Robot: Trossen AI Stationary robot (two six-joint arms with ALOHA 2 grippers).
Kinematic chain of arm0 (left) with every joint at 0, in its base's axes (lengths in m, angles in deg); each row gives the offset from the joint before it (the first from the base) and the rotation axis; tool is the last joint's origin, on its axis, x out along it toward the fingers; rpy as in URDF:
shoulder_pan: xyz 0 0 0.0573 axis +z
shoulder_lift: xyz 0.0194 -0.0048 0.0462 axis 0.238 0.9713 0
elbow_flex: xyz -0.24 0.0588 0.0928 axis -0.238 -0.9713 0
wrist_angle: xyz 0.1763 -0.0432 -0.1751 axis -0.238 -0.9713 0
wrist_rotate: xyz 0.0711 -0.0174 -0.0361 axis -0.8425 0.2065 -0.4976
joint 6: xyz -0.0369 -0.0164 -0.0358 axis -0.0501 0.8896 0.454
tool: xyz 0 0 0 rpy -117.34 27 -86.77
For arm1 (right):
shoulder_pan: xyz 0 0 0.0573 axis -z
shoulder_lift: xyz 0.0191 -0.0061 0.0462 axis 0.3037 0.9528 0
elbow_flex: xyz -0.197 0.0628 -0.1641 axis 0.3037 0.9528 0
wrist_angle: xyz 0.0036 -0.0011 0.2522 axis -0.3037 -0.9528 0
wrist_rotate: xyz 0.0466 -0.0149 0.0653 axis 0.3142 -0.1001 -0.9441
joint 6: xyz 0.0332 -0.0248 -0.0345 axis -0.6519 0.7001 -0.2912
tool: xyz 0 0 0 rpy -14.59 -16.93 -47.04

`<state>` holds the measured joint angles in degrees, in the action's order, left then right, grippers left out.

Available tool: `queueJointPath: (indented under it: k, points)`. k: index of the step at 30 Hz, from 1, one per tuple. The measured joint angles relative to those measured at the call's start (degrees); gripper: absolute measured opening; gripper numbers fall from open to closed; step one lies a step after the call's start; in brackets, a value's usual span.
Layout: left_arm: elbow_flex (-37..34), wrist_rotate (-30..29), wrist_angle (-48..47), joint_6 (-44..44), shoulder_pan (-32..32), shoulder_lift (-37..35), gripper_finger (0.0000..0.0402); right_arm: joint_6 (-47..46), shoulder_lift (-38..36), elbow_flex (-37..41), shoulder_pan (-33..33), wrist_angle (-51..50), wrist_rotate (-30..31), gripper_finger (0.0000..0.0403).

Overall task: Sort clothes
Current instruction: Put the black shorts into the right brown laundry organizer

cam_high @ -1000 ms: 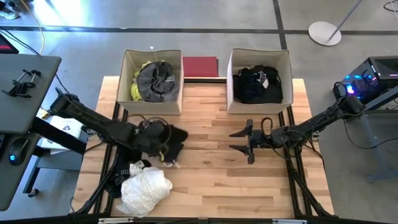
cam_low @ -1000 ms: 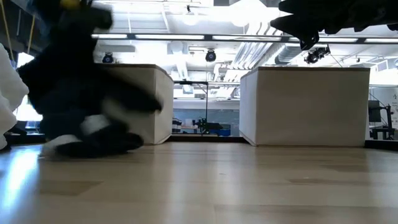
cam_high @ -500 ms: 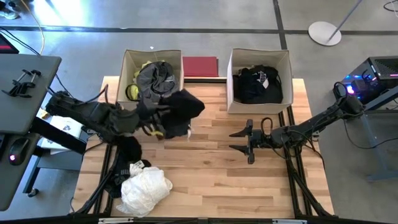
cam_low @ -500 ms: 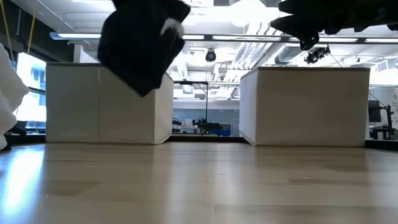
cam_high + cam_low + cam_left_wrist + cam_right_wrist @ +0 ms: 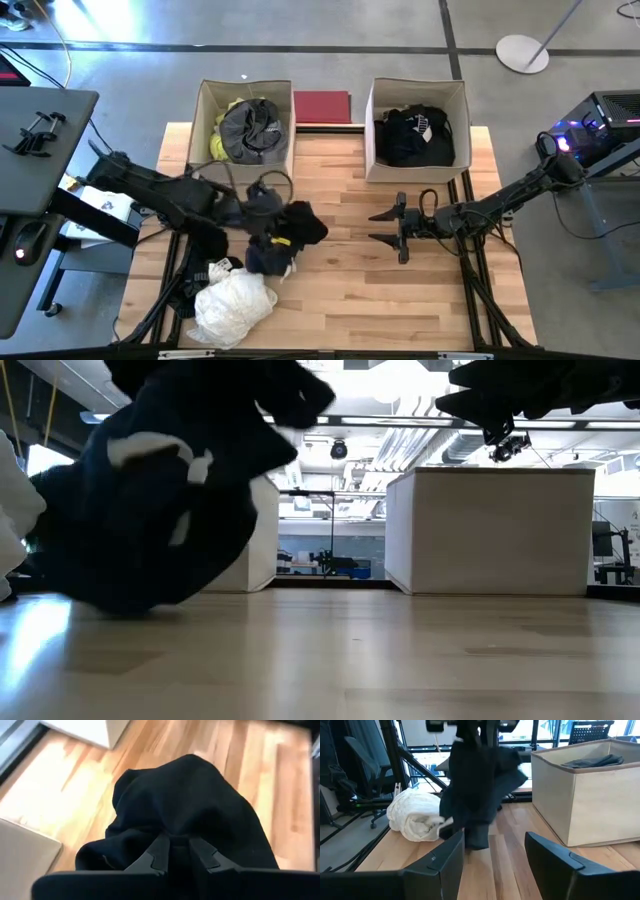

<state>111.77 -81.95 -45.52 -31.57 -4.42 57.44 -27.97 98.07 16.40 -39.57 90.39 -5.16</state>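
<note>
Sorting is partly done: the left box [image 5: 205, 120] holds grey and yellow clothes, the right box [image 5: 460, 115] black ones. The left gripper [image 5: 179, 851], jaws pinched on a dark garment [image 5: 285, 235], hangs mid-table; a white garment [image 5: 235, 303] waits near-left. The right gripper [image 5: 384, 230] idles, jaws apart and empty.
</note>
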Motion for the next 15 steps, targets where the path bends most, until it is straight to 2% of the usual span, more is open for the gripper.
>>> queueJointPath:
  k: [9, 15]
  points:
    - [0.0, 0.5, -0.6, 6.7, 0.7, 14.6, 0.0072, -0.5, 0.0, 0.0, 0.0, -1.1, 0.0, 0.0197]
    - [0.0, 5.8, -0.9, 6.7, 2.3, 23.3, 0.008, -0.6, 0.0, 0.0, 0.0, -1.9, 0.0, 0.0197]
